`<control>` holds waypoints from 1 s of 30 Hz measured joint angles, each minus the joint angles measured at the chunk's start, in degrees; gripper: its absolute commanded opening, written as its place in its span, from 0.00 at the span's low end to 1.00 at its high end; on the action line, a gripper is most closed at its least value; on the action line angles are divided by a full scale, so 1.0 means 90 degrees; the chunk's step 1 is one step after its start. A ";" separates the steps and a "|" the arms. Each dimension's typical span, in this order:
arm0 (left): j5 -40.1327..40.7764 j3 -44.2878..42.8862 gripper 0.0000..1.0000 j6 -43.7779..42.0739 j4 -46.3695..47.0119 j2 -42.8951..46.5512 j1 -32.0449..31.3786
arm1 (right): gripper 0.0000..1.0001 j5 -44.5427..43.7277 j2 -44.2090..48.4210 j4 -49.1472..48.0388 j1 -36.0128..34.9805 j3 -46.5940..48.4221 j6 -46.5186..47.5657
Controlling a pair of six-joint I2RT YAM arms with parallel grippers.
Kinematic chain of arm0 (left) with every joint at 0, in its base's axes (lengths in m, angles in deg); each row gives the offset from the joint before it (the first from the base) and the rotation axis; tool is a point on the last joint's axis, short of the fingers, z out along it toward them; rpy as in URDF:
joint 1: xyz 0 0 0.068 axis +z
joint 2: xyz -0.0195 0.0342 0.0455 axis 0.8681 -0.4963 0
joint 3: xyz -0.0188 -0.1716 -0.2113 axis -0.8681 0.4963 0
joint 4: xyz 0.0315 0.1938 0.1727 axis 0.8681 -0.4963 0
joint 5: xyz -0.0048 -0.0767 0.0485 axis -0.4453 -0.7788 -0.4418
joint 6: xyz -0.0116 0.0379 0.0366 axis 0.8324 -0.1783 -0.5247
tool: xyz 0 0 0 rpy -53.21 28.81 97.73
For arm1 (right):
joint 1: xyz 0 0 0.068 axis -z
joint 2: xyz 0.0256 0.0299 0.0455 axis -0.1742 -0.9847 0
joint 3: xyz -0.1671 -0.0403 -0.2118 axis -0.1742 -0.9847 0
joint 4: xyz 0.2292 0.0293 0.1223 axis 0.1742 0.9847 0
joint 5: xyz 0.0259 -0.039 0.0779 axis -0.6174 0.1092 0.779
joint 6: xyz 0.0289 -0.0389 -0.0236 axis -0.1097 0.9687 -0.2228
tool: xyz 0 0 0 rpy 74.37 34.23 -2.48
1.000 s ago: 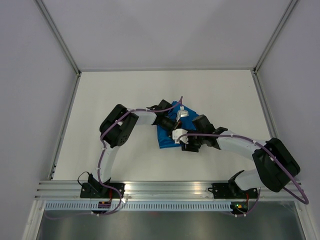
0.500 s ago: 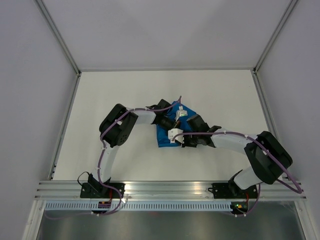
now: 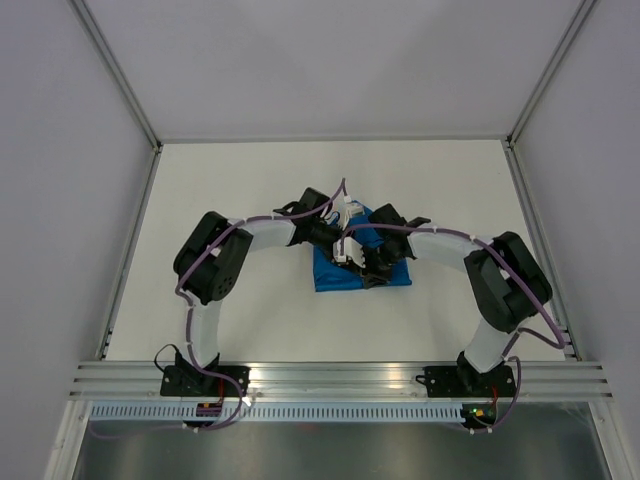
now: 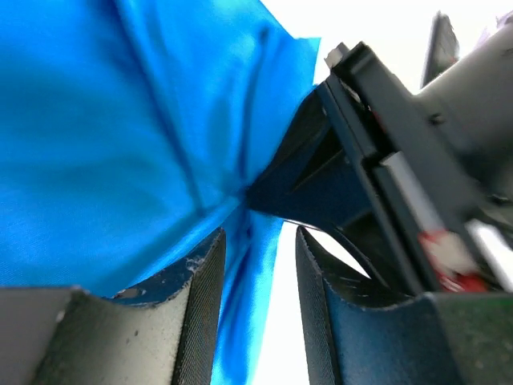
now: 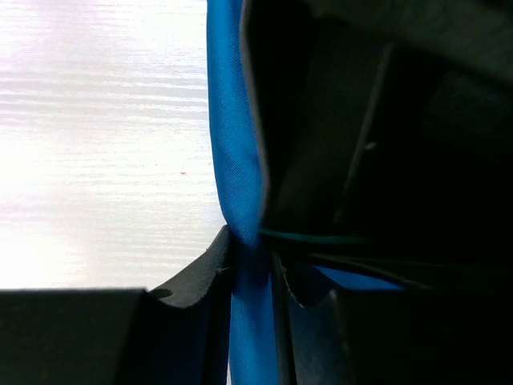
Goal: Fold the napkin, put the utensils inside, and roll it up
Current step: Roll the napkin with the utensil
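Napkin (image 3: 335, 275) lies near the middle of the tabletop (image 3: 230, 190), gathered into a compact blue shape with a fairly straight near edge. Both sets of jaws meet over its near part. The right jaws are closed on a raised fold of the napkin: the wrist view shows a narrow band of cloth pinched between them. The left jaws stand apart, with a loose edge of cloth in the gap and bare tabletop showing beside it, so they grip nothing. The knife is not visible in any view, and I cannot tell whether it is under the cloth. By my reading, folding is under way, with at least 1 fold made but not laid flat. Placing the knife cannot be confirmed. No roll shows, so rolling seems left to do.
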 measured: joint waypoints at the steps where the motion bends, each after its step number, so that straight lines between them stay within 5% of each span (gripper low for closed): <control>1: 0.0182 0.0095 0.46 0.0114 0.0143 0.0131 0.0053 | 0.09 0.0175 -0.0209 0.0333 0.0095 0.0272 0.0104; 19: 0.4012 0.2771 0.49 0.1350 0.2613 0.3434 0.0738 | 0.08 0.2081 -0.2924 0.4126 0.1103 0.3269 0.1025; 24: 0.4835 0.3874 0.50 0.1158 0.3172 0.4238 0.0109 | 0.08 0.2203 -0.3424 0.4821 0.1175 0.3808 0.1025; 30: 0.6059 0.4116 0.51 -0.0080 0.3361 0.4313 -0.1734 | 0.08 0.2344 -0.3881 0.5464 0.1287 0.4250 0.1030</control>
